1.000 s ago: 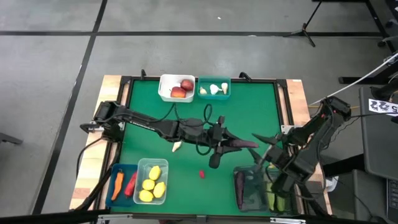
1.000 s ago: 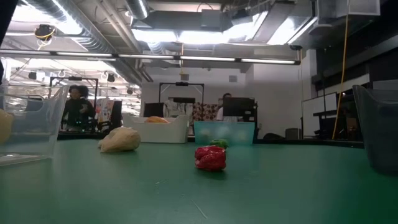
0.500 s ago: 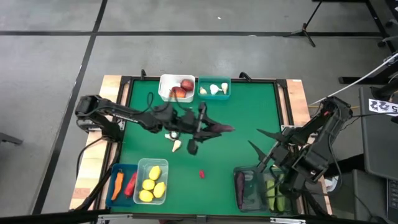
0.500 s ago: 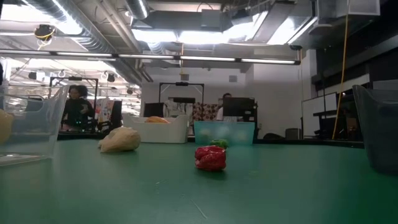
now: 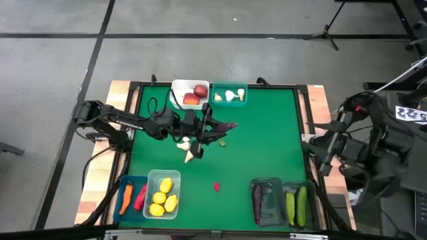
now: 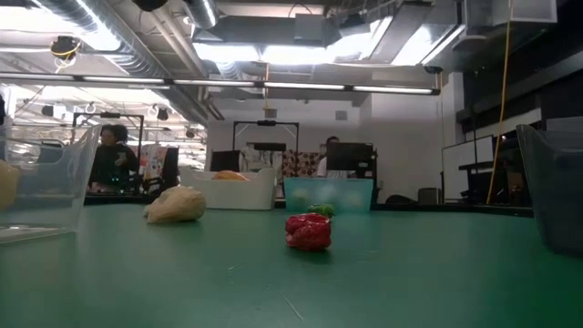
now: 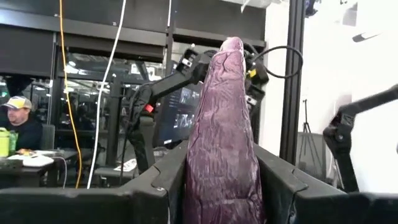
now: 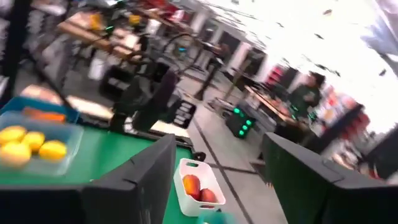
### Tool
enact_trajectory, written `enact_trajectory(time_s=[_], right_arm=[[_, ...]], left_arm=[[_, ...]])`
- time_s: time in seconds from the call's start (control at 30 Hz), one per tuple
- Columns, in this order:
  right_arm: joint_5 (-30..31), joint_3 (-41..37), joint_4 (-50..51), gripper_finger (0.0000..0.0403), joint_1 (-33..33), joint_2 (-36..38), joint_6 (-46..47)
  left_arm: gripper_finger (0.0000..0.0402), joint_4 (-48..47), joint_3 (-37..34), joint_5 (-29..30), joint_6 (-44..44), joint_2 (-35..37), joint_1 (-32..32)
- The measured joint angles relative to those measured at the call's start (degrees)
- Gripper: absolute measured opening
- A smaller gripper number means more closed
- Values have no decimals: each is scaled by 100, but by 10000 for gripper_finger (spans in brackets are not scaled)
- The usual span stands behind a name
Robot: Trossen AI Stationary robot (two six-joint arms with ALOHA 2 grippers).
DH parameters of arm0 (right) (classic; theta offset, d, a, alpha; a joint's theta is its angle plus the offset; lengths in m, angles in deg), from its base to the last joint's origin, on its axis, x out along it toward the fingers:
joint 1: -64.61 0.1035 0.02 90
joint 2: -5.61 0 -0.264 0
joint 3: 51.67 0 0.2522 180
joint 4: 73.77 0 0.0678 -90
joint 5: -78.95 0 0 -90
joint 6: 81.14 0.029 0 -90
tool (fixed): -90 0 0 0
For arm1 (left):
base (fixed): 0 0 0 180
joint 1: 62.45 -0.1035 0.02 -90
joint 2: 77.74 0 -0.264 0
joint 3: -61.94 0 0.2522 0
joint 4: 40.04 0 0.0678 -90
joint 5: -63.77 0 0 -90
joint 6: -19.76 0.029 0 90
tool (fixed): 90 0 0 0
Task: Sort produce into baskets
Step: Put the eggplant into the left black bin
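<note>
Left gripper [image 5: 215, 127] is clenched on a purple eggplant [image 5: 226, 125] above the far middle of the green table [image 5: 267, 140]. In the left wrist view the eggplant [image 7: 225, 137] stands between the two fingers [image 7: 158, 186], its long axis along them and its narrow end pointing away from the wrist. From above it points toward the table's right side. The right gripper [image 5: 319, 148] is moving at the right edge of the table with its fingers apart and nothing between them.

Six baskets are on the table. The white basket [image 5: 177, 100] holds two red apples [image 5: 195, 94], and the teal basket [image 5: 230, 103] beside it holds pieces of white garlic [image 5: 230, 96]. The blue basket [image 5: 123, 180] holds one carrot [image 5: 126, 198] and one red chilli [image 5: 140, 197]. The clear basket [image 5: 152, 179] holds four lemons [image 5: 163, 197]. One dark basket [image 5: 270, 200] holds one eggplant [image 5: 257, 199], lying lengthwise, and the other [image 5: 297, 188] holds two green cucumbers [image 5: 296, 205].

Two garlic pieces [image 5: 189, 151] lie loose near the left gripper, and one small red piece [image 5: 216, 187] lies alone near the front.
</note>
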Motion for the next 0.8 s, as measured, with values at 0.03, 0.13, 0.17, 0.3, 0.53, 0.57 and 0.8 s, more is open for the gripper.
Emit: enact_trajectory(time_s=[0.03,0.13,0.17,0.3,0.53,0.57,0.8], right_arm=[[-59,-8,4,241,113,87,-216],[-640,0,-381,237,310,566,-400],[-899,12,-791,234,361,779,-422],[-2486,-643,-3368,212,371,1348,-1931],[-4944,-3063,-7058,174,-861,1366,-5538],[-4871,-3380,-7432,171,-1166,1386,-5594],[-6717,-5403,-10716,173,-4069,1255,-5223]], left_arm=[[139,37,0,-1,38,-3,0],[141,242,0,-3,-55,46,2],[142,226,0,-2,-86,80,0],[143,183,0,-2,-48,152,3],[143,141,0,-6,-29,173,13],[143,109,0,-5,-29,172,16],[143,-307,0,-10,36,173,77]])
